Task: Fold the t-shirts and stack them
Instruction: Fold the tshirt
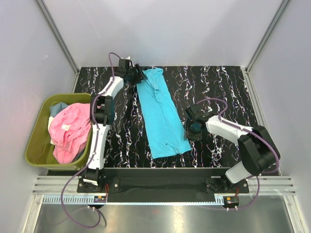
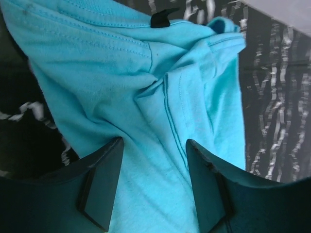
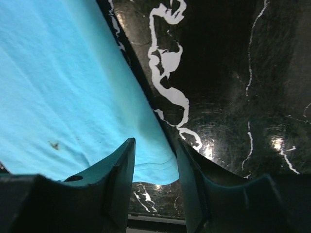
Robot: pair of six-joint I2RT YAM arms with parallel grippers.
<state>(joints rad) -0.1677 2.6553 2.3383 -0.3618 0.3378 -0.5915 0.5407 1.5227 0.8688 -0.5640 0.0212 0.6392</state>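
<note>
The turquoise t-shirt (image 1: 160, 114) lies folded into a long strip down the middle of the black marbled table (image 1: 218, 82). My left gripper (image 1: 134, 75) is open at the strip's far end, its fingers (image 2: 104, 182) straddling bunched cloth (image 2: 146, 97) near a sleeve seam. My right gripper (image 1: 191, 130) is open beside the strip's near right edge; in the right wrist view the shirt's hem corner (image 3: 146, 165) lies between the fingers (image 3: 119, 174). A pink t-shirt (image 1: 70, 131) and a grey-blue one (image 1: 58, 109) lie in the bin.
An olive-green bin (image 1: 36, 145) stands at the table's left edge. White walls enclose the table at the back and sides. A metal rail (image 1: 160, 187) runs along the near edge by the arm bases.
</note>
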